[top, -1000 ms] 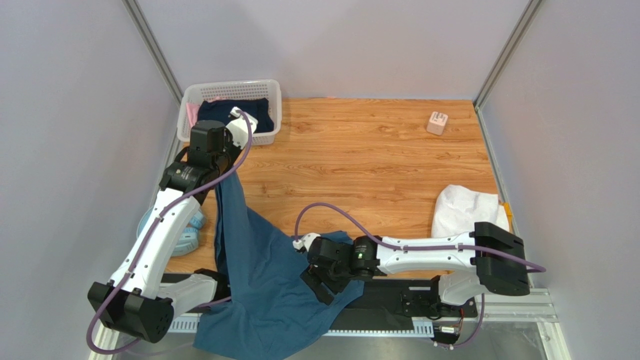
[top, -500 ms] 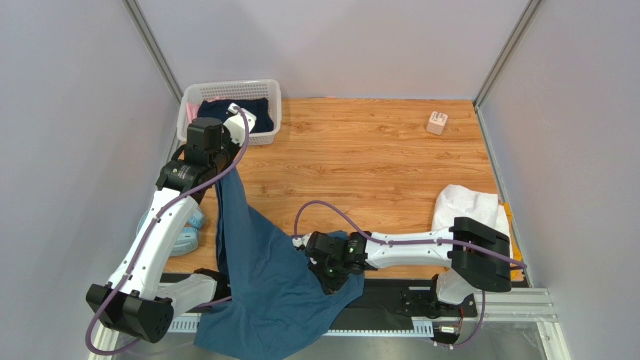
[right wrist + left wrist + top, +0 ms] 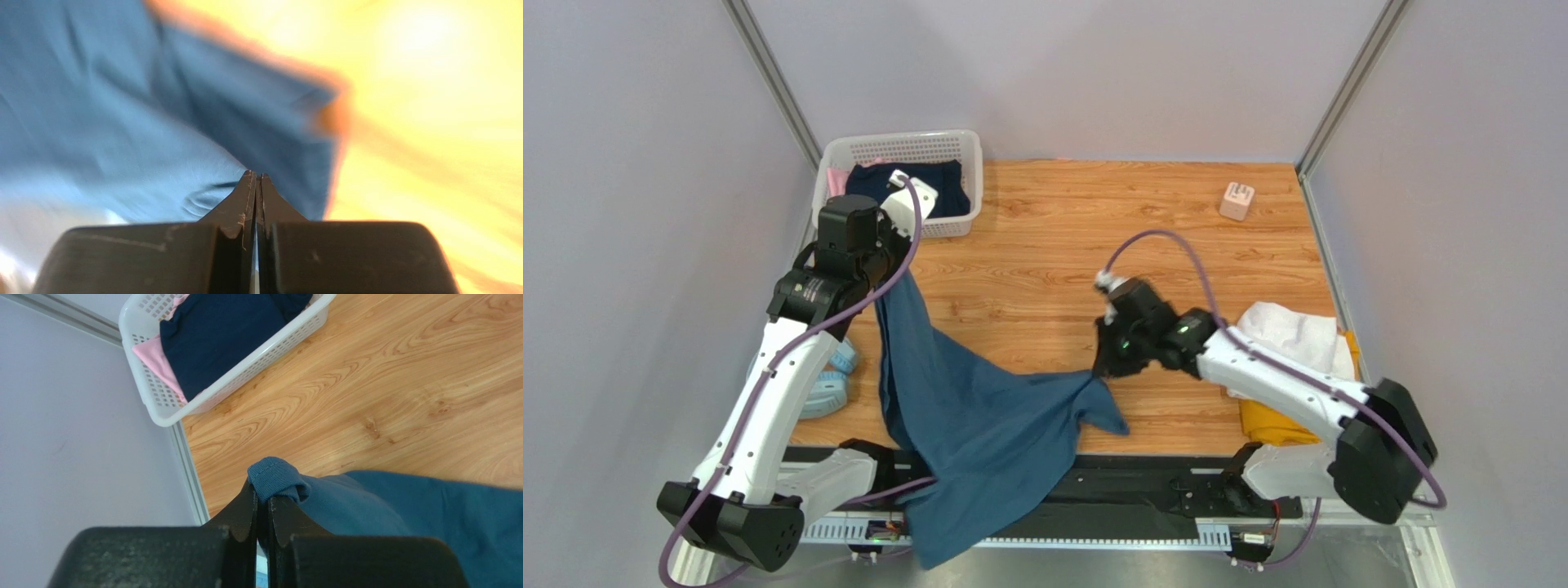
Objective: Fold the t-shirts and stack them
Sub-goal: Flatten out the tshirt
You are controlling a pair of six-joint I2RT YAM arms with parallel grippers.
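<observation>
The big teal-blue cotton t-shirt (image 3: 989, 423) stretches over the left half of the brown wooden table (image 3: 1075, 245). Its bottom part hangs over the near edge, across the black rail (image 3: 1161, 496) by the arm bases. Its long way runs from the far left, near the white plastic lattice basket (image 3: 967, 184), down to that near edge, and one corner points to the right. The left claw (image 3: 261, 499) is clenched on a folded bit of hem at the shirt's top end, close to the left wall. The right claw (image 3: 1102, 368) is clenched too, and it pinches the corner that points right, near the middle of the table. A wide stretch of bare wood lies behind the shirt, between the basket and a small pale block (image 3: 1237, 200). A folded white t-shirt (image 3: 1302, 333) and a mustard-yellow t-shirt (image 3: 1268, 424) sit by the right edge, partly under the right arm.
</observation>
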